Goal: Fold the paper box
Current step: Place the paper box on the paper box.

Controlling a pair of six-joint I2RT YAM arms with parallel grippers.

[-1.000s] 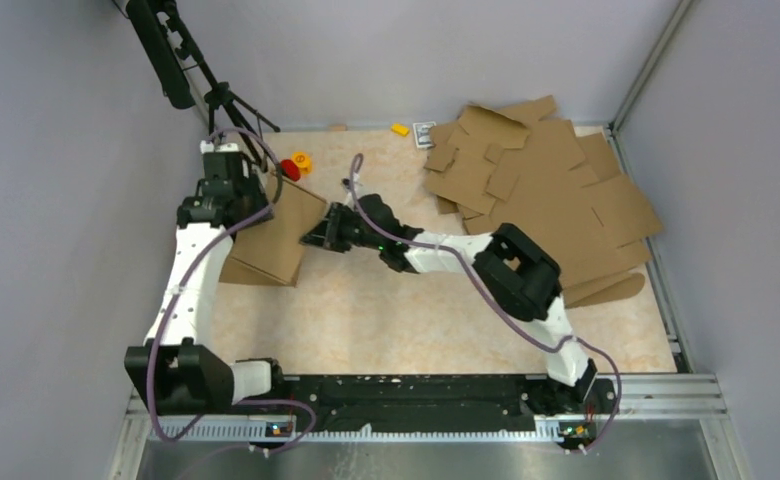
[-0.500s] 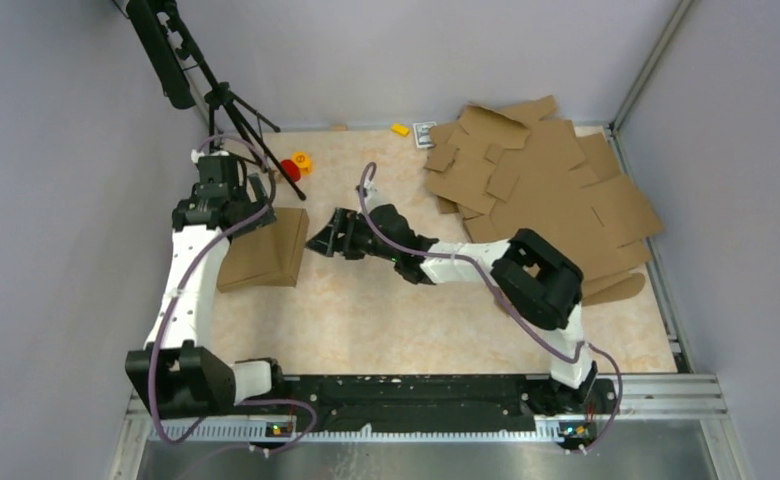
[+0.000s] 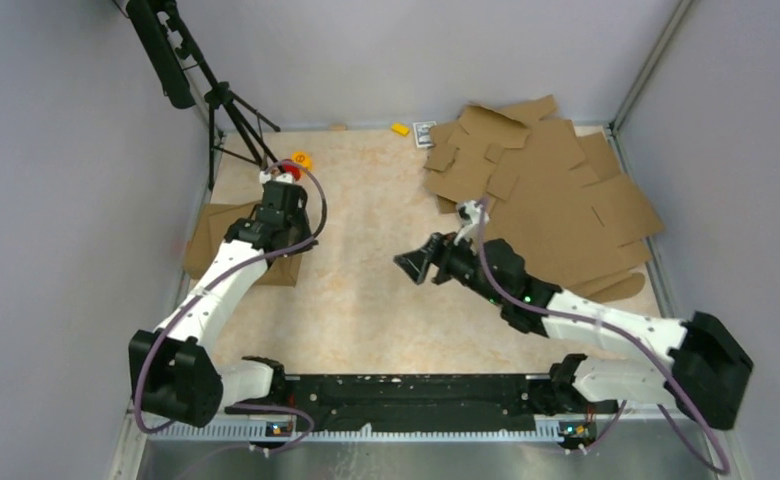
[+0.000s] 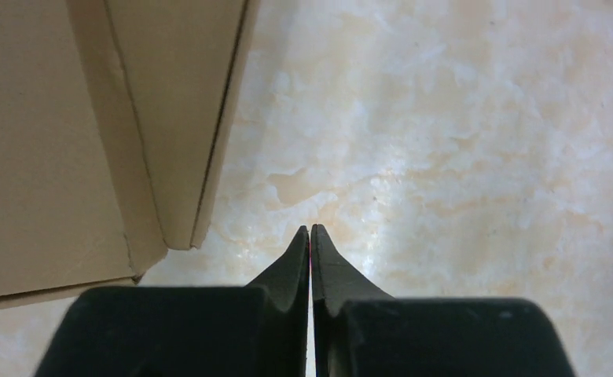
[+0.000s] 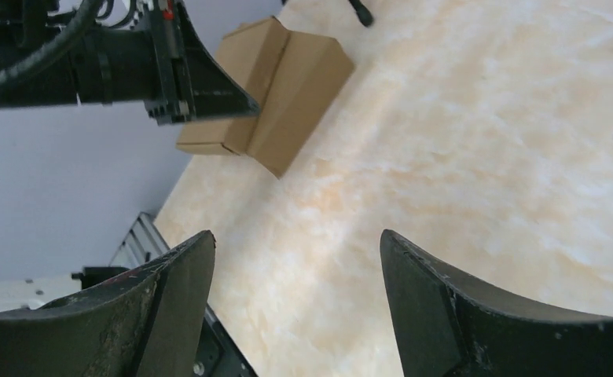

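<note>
L pincer (image 4: 311,236) left paper box (image 3: 209,236) & shut, R pincer (image 5: 296,245) backed off rightward, open; box dropped flat.

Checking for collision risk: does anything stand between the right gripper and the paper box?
Mostly bare tabletop lies between the right gripper and the paper box. The left gripper, fingers shut, hovers by the box's edge facing the right arm and partly blocks the box's middle in the right wrist view.

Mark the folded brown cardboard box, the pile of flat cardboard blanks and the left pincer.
folded brown cardboard box (image 3: 209,238), top view, its bare top face.
pile of flat brown cardboard blanks (image 3: 551,195), top view, a middle sheet.
left pincer (image 4: 311,229), left wrist view, where the shut tips meet.
</note>
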